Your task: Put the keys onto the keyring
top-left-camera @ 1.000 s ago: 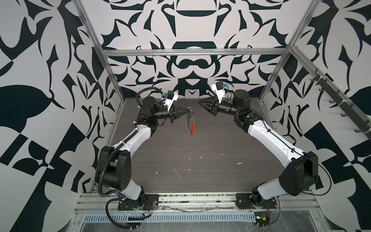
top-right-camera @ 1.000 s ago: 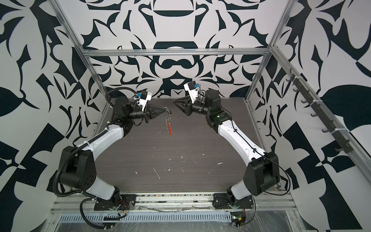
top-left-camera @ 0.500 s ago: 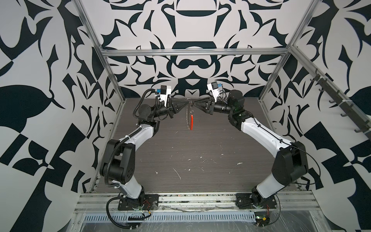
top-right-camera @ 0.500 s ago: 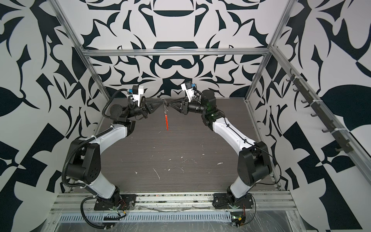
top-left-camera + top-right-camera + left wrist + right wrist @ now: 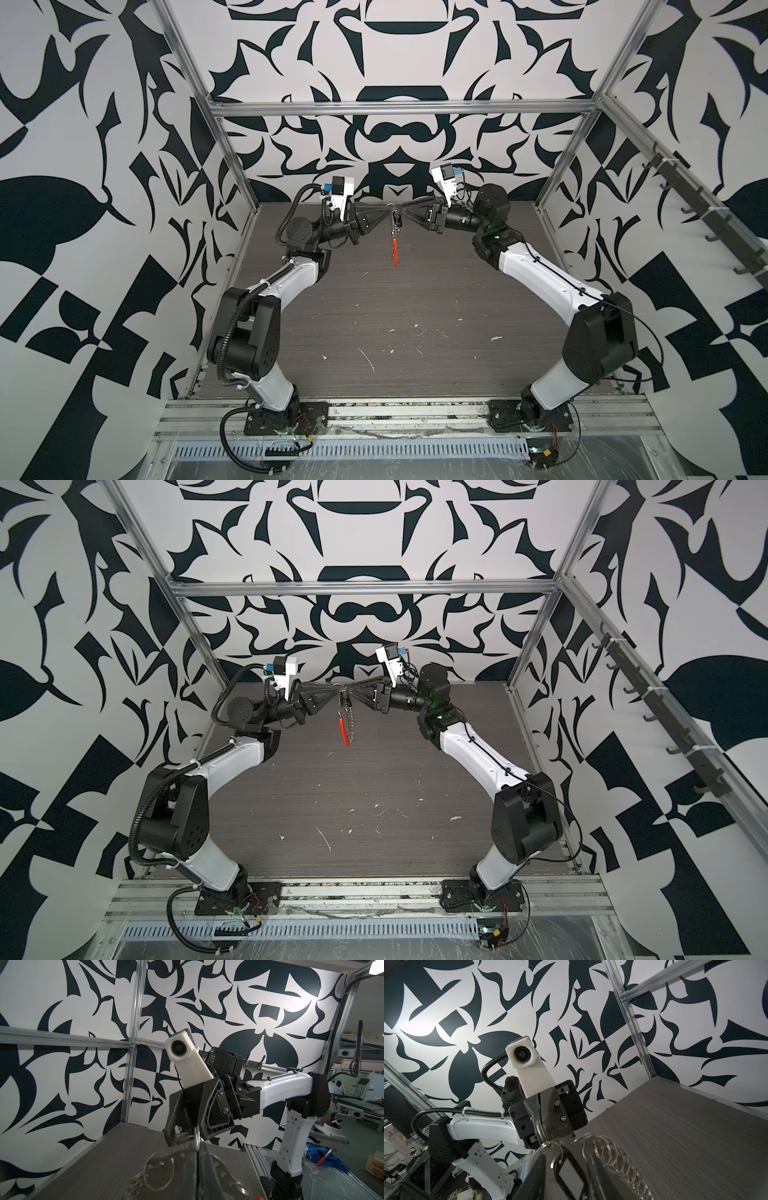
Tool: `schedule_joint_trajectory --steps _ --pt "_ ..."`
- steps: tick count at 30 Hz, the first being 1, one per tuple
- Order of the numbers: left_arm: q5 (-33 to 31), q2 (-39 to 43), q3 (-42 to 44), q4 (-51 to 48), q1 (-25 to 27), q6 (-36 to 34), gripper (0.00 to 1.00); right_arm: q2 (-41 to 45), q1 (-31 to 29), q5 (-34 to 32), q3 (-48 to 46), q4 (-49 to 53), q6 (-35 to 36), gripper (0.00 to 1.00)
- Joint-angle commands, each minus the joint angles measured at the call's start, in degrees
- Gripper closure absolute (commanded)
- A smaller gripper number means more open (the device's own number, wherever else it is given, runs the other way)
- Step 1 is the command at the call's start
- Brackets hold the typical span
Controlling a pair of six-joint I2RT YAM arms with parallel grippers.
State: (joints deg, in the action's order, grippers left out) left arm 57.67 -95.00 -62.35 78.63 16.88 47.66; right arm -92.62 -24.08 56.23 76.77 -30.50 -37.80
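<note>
Since a second ago the two hands have been brought tip to tip above the far middle of the bench [image 5: 415, 316], and the keyring [image 5: 395, 245] has been carried up with the left one. The left hand [image 5: 389, 213] is seen pressed together on a ring at the top of the keyring. The keyring hangs free below it, clear of the bench, with the orange-red segment [image 5: 343, 732] at its lower end. The right hand [image 5: 404, 212] is placed just beside it, facing it from the opposite side.

In the right wrist view the black key tag [image 5: 570, 1176] (white label window turned to the camera) is seen lying between the right hand's fingers [image 5: 536, 1178], which stand apart. Whether they press on the tag cannot be told. The tag's own small ring [image 5: 555, 1148] is seen close to the left hand's tips, and a row of silver split rings [image 5: 614, 1159] is strung just beside the tag. Whether the tag is threaded onto the keyring cannot be made out.
</note>
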Motion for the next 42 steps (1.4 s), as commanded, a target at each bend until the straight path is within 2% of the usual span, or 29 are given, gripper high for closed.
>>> schedule_joint_trajectory --steps 1,7,29,34,42 --pt "-1.48 -0.45 -2.03 3.9 0.04 1.19 1.0 0.33 0.03 1.43 2.22 -5.78 -2.74 0.66" --pt "-1.75 -0.54 -2.44 3.92 0.0 1.31 1.0 -1.24 -0.18 2.13 2.66 -9.2 -6.09 0.7" --pt "-1.55 -1.48 -3.94 3.85 0.66 2.1 1.0 -2.58 -1.02 2.91 4.68 -9.05 -6.8 0.74" --pt "-1.97 -1.42 -4.19 3.85 0.62 2.1 1.0 -3.01 -1.24 3.07 4.98 -9.05 -7.14 0.83" --pt "-2.89 -1.16 -4.83 3.98 0.69 2.08 1.0 -3.25 -1.32 3.0 3.57 -9.65 -7.44 0.87"
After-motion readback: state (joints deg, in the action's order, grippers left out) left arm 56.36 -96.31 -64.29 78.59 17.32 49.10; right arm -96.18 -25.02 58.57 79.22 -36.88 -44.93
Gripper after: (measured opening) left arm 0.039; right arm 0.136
